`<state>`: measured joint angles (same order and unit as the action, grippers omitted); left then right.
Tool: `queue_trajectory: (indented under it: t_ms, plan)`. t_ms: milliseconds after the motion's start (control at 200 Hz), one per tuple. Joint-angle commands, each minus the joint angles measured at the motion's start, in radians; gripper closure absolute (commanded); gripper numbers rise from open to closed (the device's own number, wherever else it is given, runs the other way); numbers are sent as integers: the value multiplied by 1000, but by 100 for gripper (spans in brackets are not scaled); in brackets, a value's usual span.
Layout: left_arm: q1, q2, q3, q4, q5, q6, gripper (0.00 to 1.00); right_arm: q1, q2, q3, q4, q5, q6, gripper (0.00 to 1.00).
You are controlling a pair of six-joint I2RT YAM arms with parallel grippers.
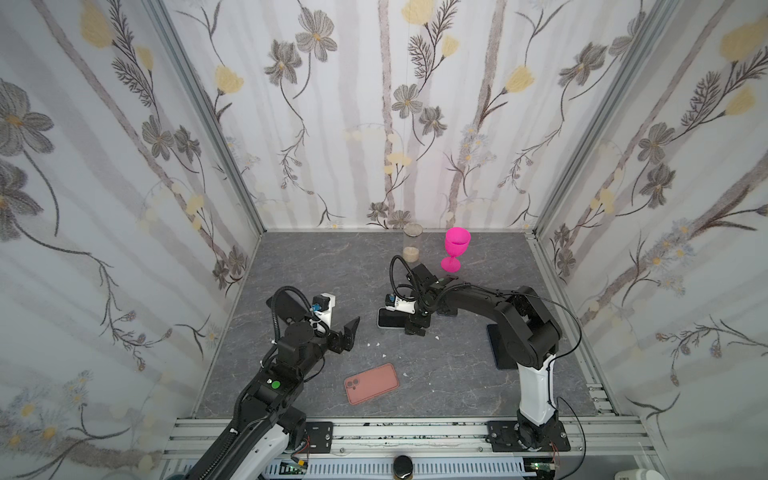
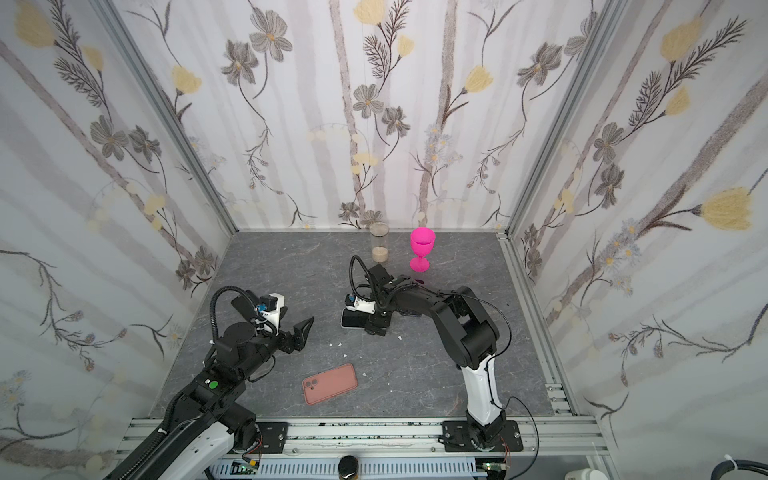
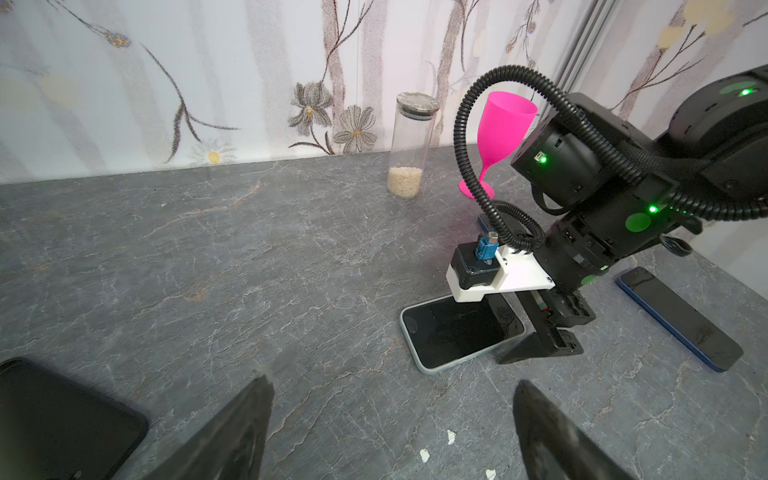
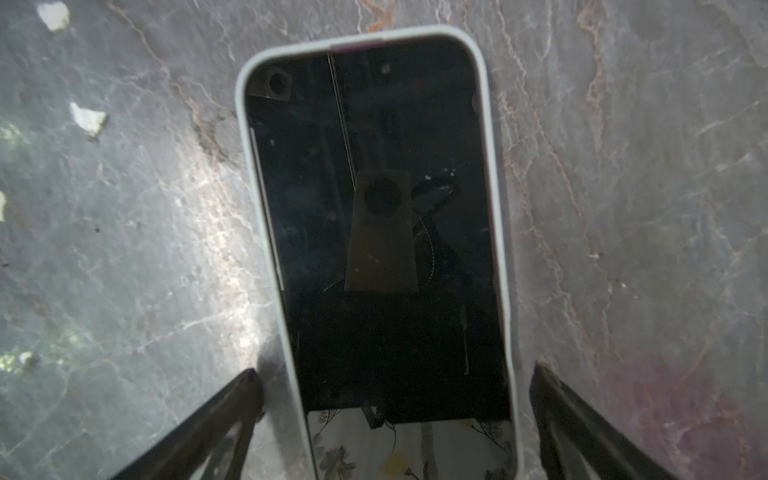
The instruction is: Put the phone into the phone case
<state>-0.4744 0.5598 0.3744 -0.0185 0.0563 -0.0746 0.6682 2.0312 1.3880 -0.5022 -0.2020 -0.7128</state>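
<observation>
In both top views the right tool (image 1: 412, 324) is hanging low over the phone (image 1: 390, 319), which is lying on the surface (image 1: 316, 266) well apart from the pink case (image 1: 372, 383). The left tool (image 1: 348, 332) is hovering open and empty.

In the left wrist view the right arm is bending steeply down.

In the right wrist view its fingers (image 4: 220, 419) are standing wide on either side of the phone, gripping nothing. The pick-up seems to be in hand, and the next move is calling for a square closing on the phone's edges.

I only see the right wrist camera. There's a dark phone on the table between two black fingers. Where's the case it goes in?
Observer: A pinkish phone case lies flat near the front edge of the table, apart from the phone.
Operator: Is the other hand grabbing it?
Observer: No, the left hand is open and empty, off the case.
Operator: What could I bump?
Observer: A pink goblet stands upright at the table's far end, beyond the phone.
</observation>
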Motion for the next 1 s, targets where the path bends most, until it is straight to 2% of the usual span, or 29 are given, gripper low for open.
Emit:
queue_trajectory:
  t_ms: [0,245,515,689,824,994]
  plan:
    - [2,-1,-3,31,-4,12,10,12,22,28,-48,25,25,5]
    - [0,3,-3,32,-3,10,10,30,78,81,-116,11,76,10]
    - [1,7,-3,34,-4,9,10,31,136,159,-180,-7,151,26]
    - [1,7,-4,33,-6,11,10,39,145,206,-168,8,279,30]
    - [0,5,-4,34,-10,9,10,54,156,233,-149,70,399,29]
    - [1,0,-3,35,-19,7,10,61,194,277,-133,132,608,30]
